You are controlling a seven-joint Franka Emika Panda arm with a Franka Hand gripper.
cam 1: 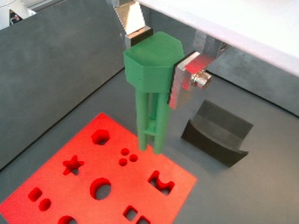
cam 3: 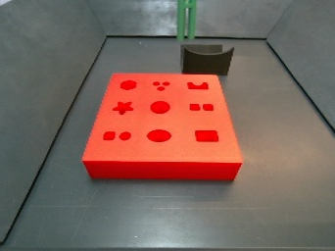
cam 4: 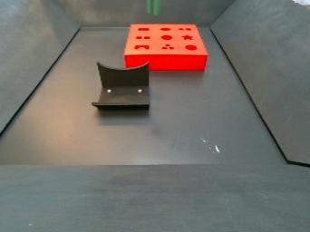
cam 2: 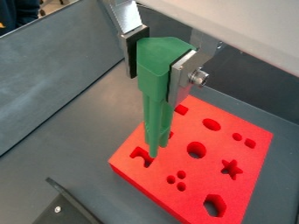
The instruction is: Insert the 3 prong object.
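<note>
Above red block (cam 2: 198, 166), in both wrist views, we see gripper (cam 1: 165, 63) pinching 3 prong object (cam 1: 149, 96) by its thick head, silver fingers (cam 2: 184, 70) clamped either side, rods hanging down, clear of block. Side view: green rods (cam 3: 189, 18) at top centre of frame, higher than dark curved block (cam 3: 207, 57). We log red block at top centre (cam 4: 168, 45), fixture (cam 4: 122, 88) left of centre on tabletop (cam 4: 182, 127).

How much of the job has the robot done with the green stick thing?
Done: the gripper is shut on the 3 prong object, holding it upright in both wrist views. In hand: its rod ends hang above the red block, not in any hole. Left: lining them up with the three small round holes and pushing down. The dark grey curved block sits on the floor, apart.
</note>
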